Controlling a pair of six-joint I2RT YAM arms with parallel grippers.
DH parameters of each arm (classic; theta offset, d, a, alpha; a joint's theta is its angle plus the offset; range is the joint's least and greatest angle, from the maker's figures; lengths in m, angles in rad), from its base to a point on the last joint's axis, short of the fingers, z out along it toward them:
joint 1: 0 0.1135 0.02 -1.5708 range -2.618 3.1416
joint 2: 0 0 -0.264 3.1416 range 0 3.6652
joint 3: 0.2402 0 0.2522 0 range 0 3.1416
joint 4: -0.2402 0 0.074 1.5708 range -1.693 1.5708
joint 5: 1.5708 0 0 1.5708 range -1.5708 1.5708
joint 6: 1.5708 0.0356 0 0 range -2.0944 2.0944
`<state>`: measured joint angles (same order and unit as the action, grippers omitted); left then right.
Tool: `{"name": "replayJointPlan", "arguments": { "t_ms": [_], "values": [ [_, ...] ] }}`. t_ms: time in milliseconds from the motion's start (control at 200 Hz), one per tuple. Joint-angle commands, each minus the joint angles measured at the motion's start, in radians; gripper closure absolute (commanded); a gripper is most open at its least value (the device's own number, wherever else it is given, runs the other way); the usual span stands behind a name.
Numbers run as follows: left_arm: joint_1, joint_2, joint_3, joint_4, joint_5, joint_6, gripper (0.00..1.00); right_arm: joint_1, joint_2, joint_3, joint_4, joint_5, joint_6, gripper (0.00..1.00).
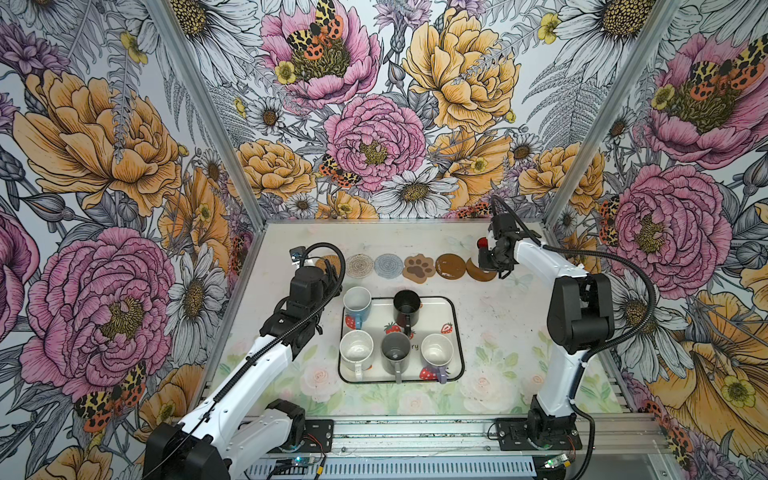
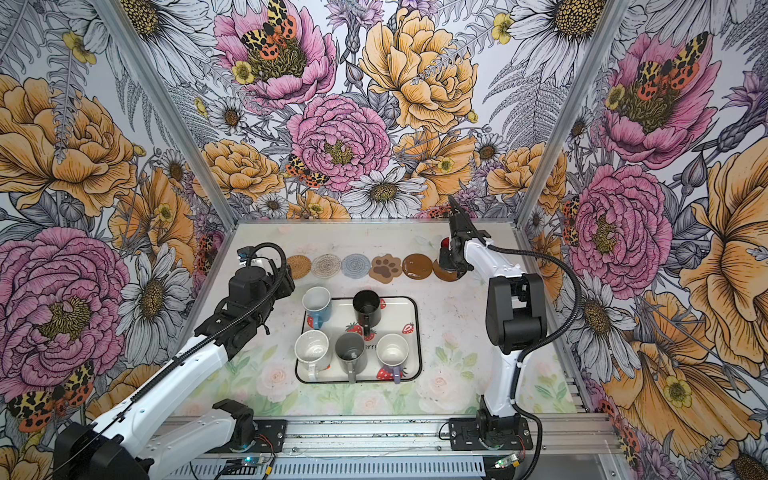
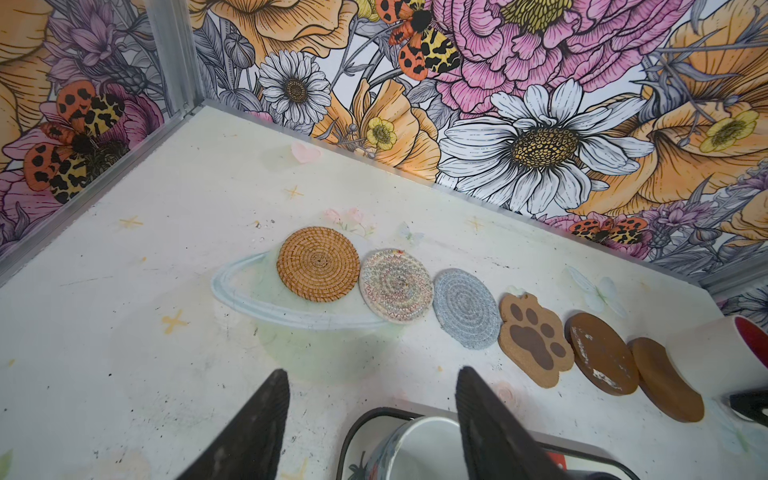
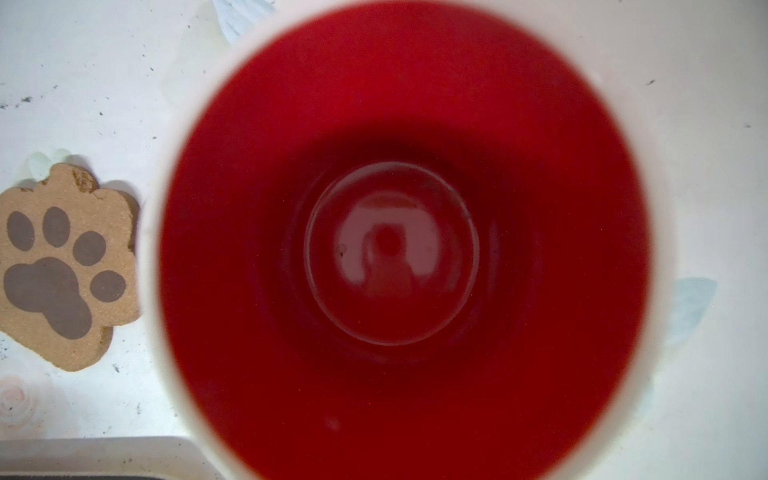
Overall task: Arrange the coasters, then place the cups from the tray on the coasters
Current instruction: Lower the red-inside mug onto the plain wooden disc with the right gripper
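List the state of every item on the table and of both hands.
tray: holds five mugs.
end brown disc: partly covered.
red-lined mug: upright, held over end brown disc.
right hand: shut on red-lined mug.
left hand: open, empty.
light blue mug: upright, on tray.
black mug: upright, on tray.
white mug: upright, on tray.
grey mug: upright, on tray.
lavender mug: upright, on tray.
other five coasters: flat, bare, in a row.

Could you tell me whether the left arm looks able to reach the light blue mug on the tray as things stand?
Probably yes: the left gripper hangs open right beside the light blue mug, at the far left corner of the tray, and nothing stands between them.
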<state>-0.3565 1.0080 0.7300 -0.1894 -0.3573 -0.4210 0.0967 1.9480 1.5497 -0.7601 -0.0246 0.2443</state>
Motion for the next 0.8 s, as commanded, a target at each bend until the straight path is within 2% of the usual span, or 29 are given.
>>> {"name": "replayJointPlan", "arguments": {
  "t_ms": [0,796],
  "values": [
    [0.007,-0.003,0.002,0.015,0.015,-0.021,0.35,-0.007,-0.002,0.051,0.043,-0.008,-0.012,1.0],
    [0.008,-0.005,0.002,0.008,0.013,-0.021,0.35,-0.011,0.081,0.104,0.001,0.018,-0.022,1.0]
  ]
}}
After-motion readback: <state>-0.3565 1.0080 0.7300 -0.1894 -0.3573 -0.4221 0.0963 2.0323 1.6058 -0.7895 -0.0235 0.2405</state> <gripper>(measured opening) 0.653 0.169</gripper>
